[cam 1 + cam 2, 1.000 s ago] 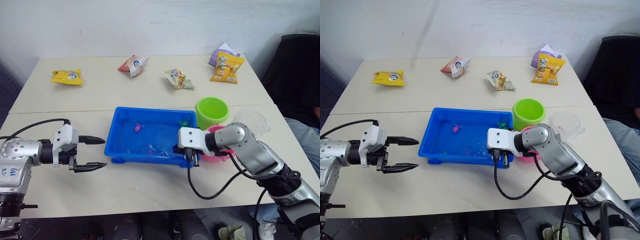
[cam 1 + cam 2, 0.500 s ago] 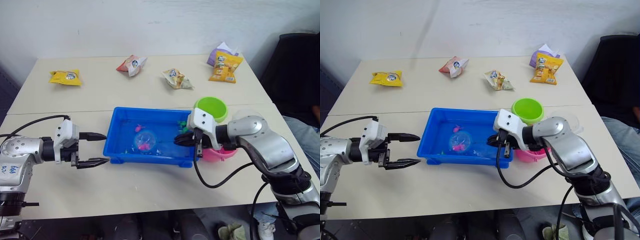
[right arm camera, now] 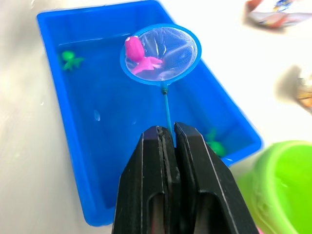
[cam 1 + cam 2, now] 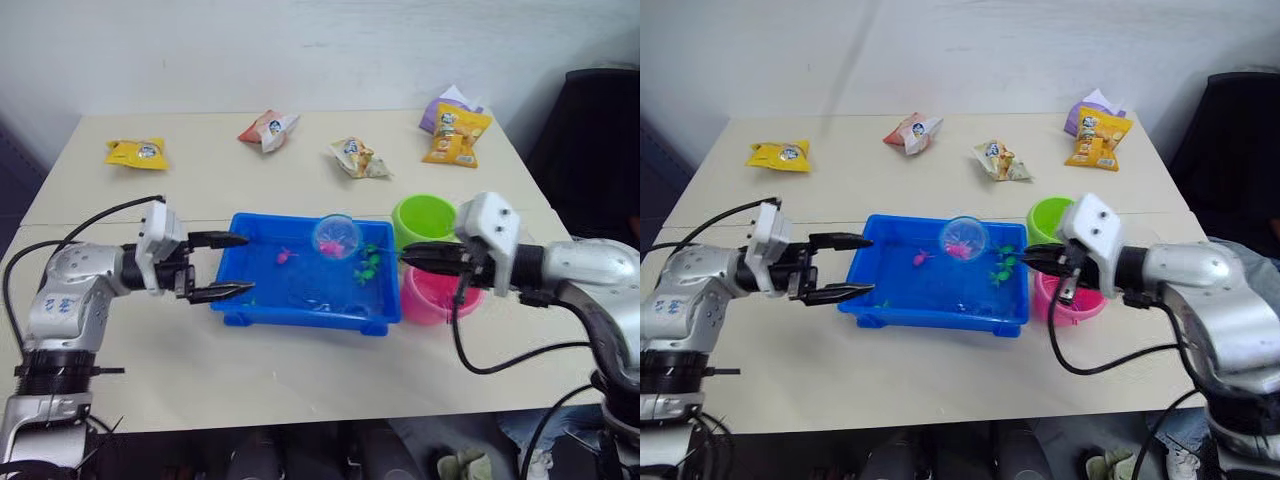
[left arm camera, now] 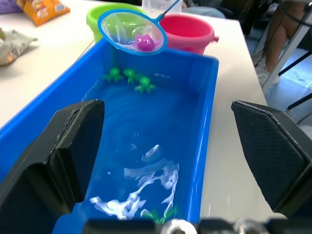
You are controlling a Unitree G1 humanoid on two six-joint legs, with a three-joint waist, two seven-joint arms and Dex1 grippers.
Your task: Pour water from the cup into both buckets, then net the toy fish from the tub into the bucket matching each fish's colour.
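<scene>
The blue tub [image 4: 300,318] holds water, several green fish [image 4: 367,265] and a pink fish [image 4: 284,257]. My right gripper [image 4: 410,258] is shut on the thin handle of the net [image 4: 337,235]. The net hangs above the tub's far right part with a pink fish [image 3: 134,51] in its mesh. Right of the tub stand the green bucket [image 4: 425,222] and, nearer, the pink bucket [image 4: 430,300]; my right gripper is above the pink one. The clear cup [image 5: 151,6] stands to the right of the buckets. My left gripper [image 4: 247,264] is open at the tub's left end.
Several snack packets lie along the back of the table: a yellow one [image 4: 135,152], a red-and-white one [image 4: 268,128], a pale one [image 4: 358,158] and an orange one [image 4: 455,135]. A black chair [image 4: 600,140] stands off the table's right side.
The right gripper has lifted the net out of the water with a pink fish and drawn back right, over the pink bucket. The left gripper has moved right to the tub's left end.
</scene>
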